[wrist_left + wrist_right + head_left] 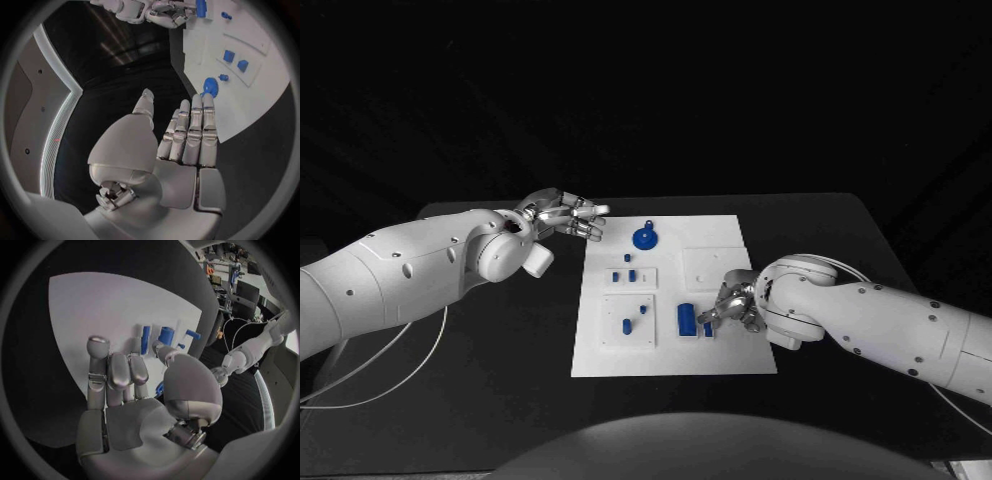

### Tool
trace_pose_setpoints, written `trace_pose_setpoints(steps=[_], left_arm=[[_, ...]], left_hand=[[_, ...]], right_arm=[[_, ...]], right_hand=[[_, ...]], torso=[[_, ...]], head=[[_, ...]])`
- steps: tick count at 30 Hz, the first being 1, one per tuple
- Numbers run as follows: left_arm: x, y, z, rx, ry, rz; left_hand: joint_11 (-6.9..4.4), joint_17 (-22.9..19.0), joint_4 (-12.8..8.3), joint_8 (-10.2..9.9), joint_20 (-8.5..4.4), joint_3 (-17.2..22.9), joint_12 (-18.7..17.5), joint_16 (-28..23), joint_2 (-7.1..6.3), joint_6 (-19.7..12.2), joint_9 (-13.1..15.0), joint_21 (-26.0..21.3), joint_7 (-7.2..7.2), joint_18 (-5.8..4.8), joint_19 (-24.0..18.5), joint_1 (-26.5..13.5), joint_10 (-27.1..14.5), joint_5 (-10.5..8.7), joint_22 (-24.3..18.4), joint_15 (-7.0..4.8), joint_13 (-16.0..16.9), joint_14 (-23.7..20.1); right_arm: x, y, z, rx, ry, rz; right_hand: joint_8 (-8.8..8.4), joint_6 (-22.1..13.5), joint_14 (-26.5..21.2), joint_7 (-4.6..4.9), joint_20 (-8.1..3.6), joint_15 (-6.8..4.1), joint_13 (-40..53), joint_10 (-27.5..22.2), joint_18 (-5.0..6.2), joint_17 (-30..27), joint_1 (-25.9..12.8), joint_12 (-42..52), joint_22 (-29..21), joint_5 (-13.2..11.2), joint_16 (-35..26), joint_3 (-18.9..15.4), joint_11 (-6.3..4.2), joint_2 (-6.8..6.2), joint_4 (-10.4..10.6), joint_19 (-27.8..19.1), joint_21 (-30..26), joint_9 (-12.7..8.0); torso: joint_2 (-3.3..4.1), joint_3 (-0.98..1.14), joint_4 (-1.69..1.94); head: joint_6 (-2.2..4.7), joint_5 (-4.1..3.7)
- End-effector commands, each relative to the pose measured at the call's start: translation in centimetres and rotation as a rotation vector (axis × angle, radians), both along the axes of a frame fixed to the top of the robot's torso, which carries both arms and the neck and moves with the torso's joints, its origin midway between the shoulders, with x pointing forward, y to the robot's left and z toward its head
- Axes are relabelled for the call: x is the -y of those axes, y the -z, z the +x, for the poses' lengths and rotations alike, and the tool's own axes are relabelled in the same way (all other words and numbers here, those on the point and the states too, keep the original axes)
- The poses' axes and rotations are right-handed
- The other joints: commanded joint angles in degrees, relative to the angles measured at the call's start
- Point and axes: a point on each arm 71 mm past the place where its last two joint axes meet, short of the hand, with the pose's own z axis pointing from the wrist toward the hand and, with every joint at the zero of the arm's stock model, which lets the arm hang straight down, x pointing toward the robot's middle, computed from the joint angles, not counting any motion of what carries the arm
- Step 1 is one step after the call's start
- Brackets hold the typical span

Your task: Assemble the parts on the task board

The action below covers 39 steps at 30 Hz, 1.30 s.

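Note:
The white task board (733,350) lies mid-table with several blue parts on it. A round blue part (646,238) sits near its far edge, and small pegs (625,275) stand in a raised plate. My left hand (567,218) hovers open off the board's far left corner; in the left wrist view its straight fingers (187,130) point toward the round part (210,86). My right hand (733,305) hovers over the board's right side, fingers partly curled (119,372), beside a blue cylinder (687,318) and a thin blue bar (708,326). A bit of blue (160,388) shows by its thumb; whether it is held is unclear.
Two more small blue parts (635,317) lie on a raised plate on the board's near left. Another raised white plate (708,268) is by the right hand. The black table (516,340) extends on both sides of the board.

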Motion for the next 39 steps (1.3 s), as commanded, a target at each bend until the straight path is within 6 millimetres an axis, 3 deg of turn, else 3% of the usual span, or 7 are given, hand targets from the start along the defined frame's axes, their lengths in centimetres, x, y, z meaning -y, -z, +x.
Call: trace_pose_setpoints(steps=[1,22,26,33,35,38,39], left_arm=[[0.3,-0.1,-0.1,-0.001,0.016,-0.006],[-0.1,-0.1,0.0,0.007,0.007,-0.002],[-0.3,-0.3,0.2,0.035,-0.018,-0.006],[-0.9,-0.7,1.1,0.108,-0.123,-0.06],[-1.1,-0.9,1.5,0.126,-0.159,-0.079],[-1.4,-1.0,2.0,0.147,-0.212,-0.109],[-1.5,-1.0,2.2,0.154,-0.23,-0.117]], left_hand=[[0.14,0.09,0.36,-0.24,0.14,0.01,0.16,-0.08,-0.17,-0.42,-0.08,0.38,-0.02,-0.42,0.02,-0.43,-0.37,-0.08,-0.07,-0.14,0.1,-0.01],[0.13,0.11,0.52,-0.22,0.12,0.18,0.16,-0.08,-0.42,-0.26,-0.07,0.4,-0.03,-0.42,0.02,-0.31,-0.33,-0.16,-0.09,-0.15,0.09,0.03],[0.07,0.12,0.44,-0.18,0.11,0.22,0.18,-0.06,-0.41,0.15,-0.04,0.42,-0.09,-0.42,0.04,-0.23,-0.18,-0.07,-0.09,-0.18,0.1,0.1],[-0.1,0.14,0.17,-0.08,0.01,0.28,0.19,-0.03,-0.12,1.64,0.02,0.52,-0.28,-0.42,0.2,-0.03,0.29,0.08,-0.05,-0.3,0.1,0.39],[-0.11,0.12,-0.02,-0.13,-0.03,0.22,0.16,-0.08,-0.03,1.8,0.01,0.55,-0.3,-0.43,0.24,0.07,0.32,0.1,-0.04,-0.31,0.09,0.45],[-0.09,0.03,-0.26,-0.12,0.0,0.14,0.15,-0.12,0.17,2.03,0.02,0.51,-0.34,-0.46,0.17,0.18,0.21,0.17,-0.06,-0.25,0.09,0.23],[-0.07,-0.03,-0.48,-0.14,0.04,0.08,0.16,-0.09,0.37,2.15,0.02,0.47,-0.33,-0.45,0.12,0.29,0.14,0.21,-0.09,-0.22,0.09,0.12]], right_arm=[[0.2,0.1,-0.1,-0.009,0.022,-0.02],[2.1,-0.6,-0.2,0.025,0.041,0.015],[2.5,-1.9,0.3,0.064,0.039,0.075],[4.2,-4.9,4.0,0.207,0.122,0.329],[5.2,-5.5,5.8,0.267,0.175,0.44],[7.0,-6.0,8.6,0.356,0.267,0.585],[7.7,-6.0,9.4,0.391,0.301,0.625]], right_hand=[[0.23,0.43,0.89,0.04,0.13,-0.1,0.85,-0.22,0.09,0.39,0.43,-0.29,-0.1,-0.24,-0.31,0.05,0.18,0.05,0.48,2.7,-0.17,0.08],[0.22,0.19,0.81,0.26,0.12,-0.06,1.23,-0.43,0.11,0.14,1.15,0.05,-0.38,-0.66,-0.78,-1.73,0.34,-1.29,0.55,2.65,-0.46,-0.03],[0.19,0.01,0.8,0.34,0.1,-0.07,1.27,-0.51,0.14,0.09,1.43,-0.03,-0.42,-0.68,-0.93,-1.82,0.37,-1.29,0.81,2.65,-0.51,-0.32],[0.11,-1.11,0.6,0.84,0.4,0.23,0.7,-0.96,0.3,-0.22,3.54,-1.15,-0.52,-0.46,-1.59,-2.13,0.71,-0.37,1.22,2.37,-1.05,-3.22],[0.14,-1.75,-0.85,1.06,0.83,0.58,-2.48,-2.9,0.54,-2.4,5.38,-6.13,-3.13,0.56,-5.28,-3.08,1.0,1.38,0.16,1.02,-7.61,-4.33],[0.2,-3.11,-5.47,1.4,1.42,1.09,-11.64,-8.11,0.52,-11.92,8.21,-19.24,-8.39,8.66,-19.42,-9.22,1.61,4.56,-2.65,-1.54,-16.39,-4.95],[0.15,-3.74,-5.64,1.68,1.61,1.9,-17.38,-9.2,0.34,-15.64,9.39,-24.79,-12.26,11.14,-22.15,-13.66,1.03,6.82,-5.08,-0.99,-20.03,-4.71]], torso=[[0.02,0.02,-0.05],[-0.08,0.06,-0.14],[-0.14,0.13,-0.17],[-0.97,0.17,-0.23],[-1.39,0.12,-0.21],[-2.14,0.16,-0.29],[-2.37,0.19,-0.21]], head=[[0.0,0.04],[0.02,-0.02],[0.67,-0.01],[4.24,-0.37],[5.11,-0.54],[6.8,-0.64],[7.09,-0.63]])
